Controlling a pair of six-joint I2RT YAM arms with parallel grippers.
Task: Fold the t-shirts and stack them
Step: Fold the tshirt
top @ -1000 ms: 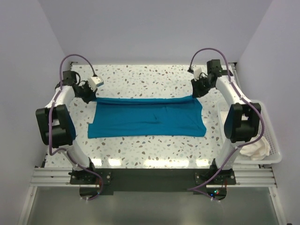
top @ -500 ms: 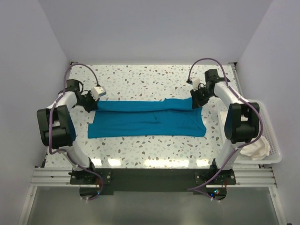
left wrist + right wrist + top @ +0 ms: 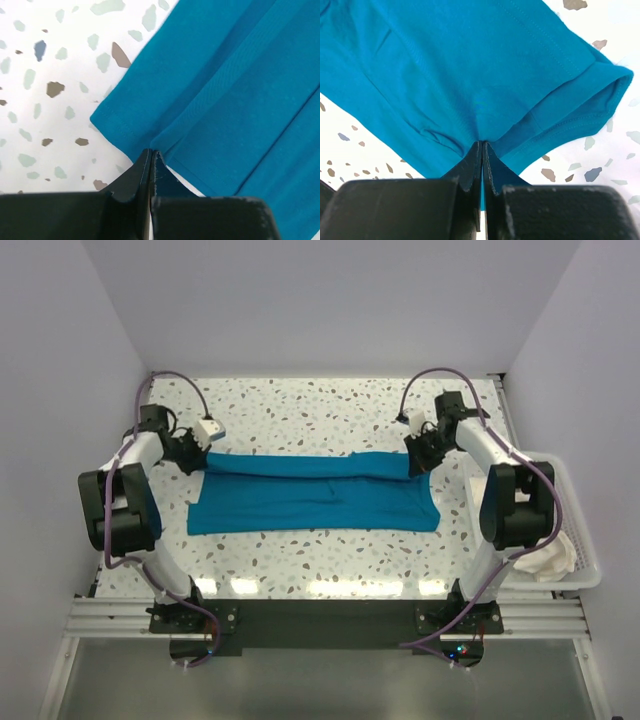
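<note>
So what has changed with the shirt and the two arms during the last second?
Both arms drew the far edge of the teal t-shirt toward the near side, laying a folded band over it. The left fingers and right fingers stay shut on that edge. The shirt's near edge, the basket and the white cloth inside did not move.

The teal-blue t-shirt (image 3: pixel 315 502) lies flat and wide on the table (image 3: pixel 300 410), far edge folded over in a long band; the white t-shirt (image 3: pixel 550 558) sits crumpled in the basket (image 3: pixel 560 585)
</note>
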